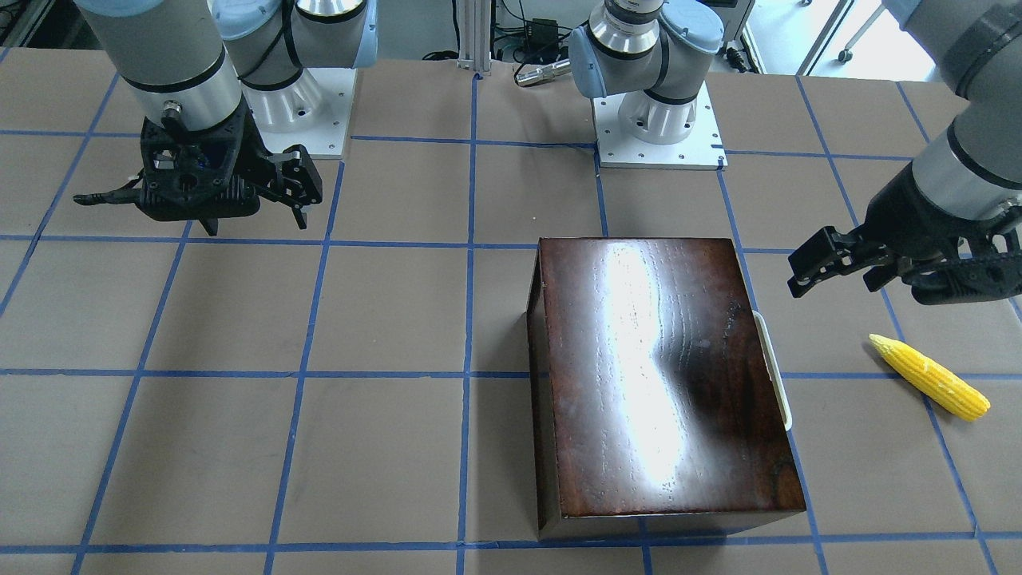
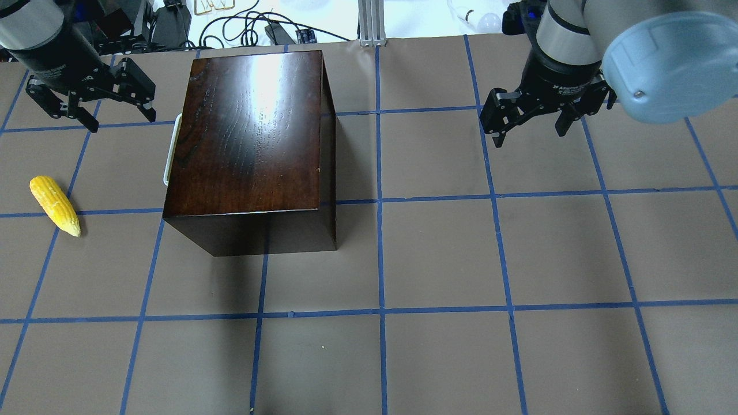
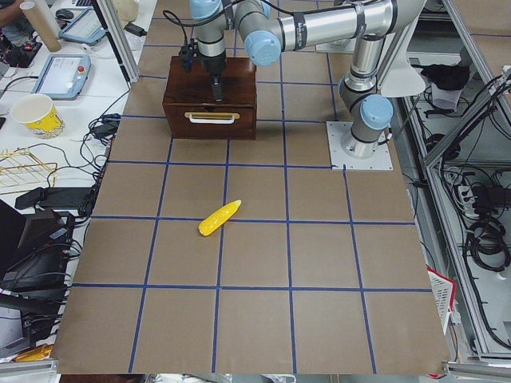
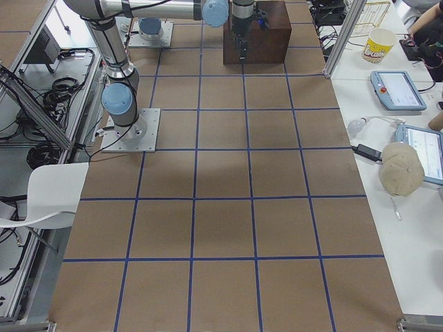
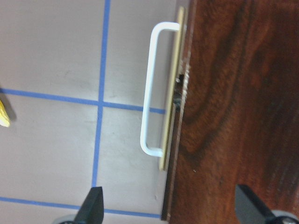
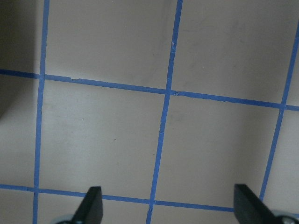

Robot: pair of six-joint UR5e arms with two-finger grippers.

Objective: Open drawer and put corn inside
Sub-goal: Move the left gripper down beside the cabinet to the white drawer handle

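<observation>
The drawer (image 3: 210, 121) sits shut in the glossy dark brown box (image 2: 253, 127), and its white bar handle (image 2: 171, 151) faces the table's left end. The yellow corn (image 2: 55, 205) lies on the table left of the handle, also seen as corn (image 1: 930, 377). My left gripper (image 2: 121, 122) hangs open and empty above the table just beyond the handle's far end. In the left wrist view, the handle (image 5: 148, 93) lies ahead of the open left gripper (image 5: 170, 210). My right gripper (image 2: 530, 137) is open and empty over bare table, far to the box's right.
Brown paper with a blue tape grid (image 2: 380, 253) covers the table. The two arm bases (image 1: 659, 120) stand at the robot's edge. Cables and a bulb (image 2: 490, 22) lie beyond the far edge. Side benches hold tablets and a paper cup (image 3: 36, 116).
</observation>
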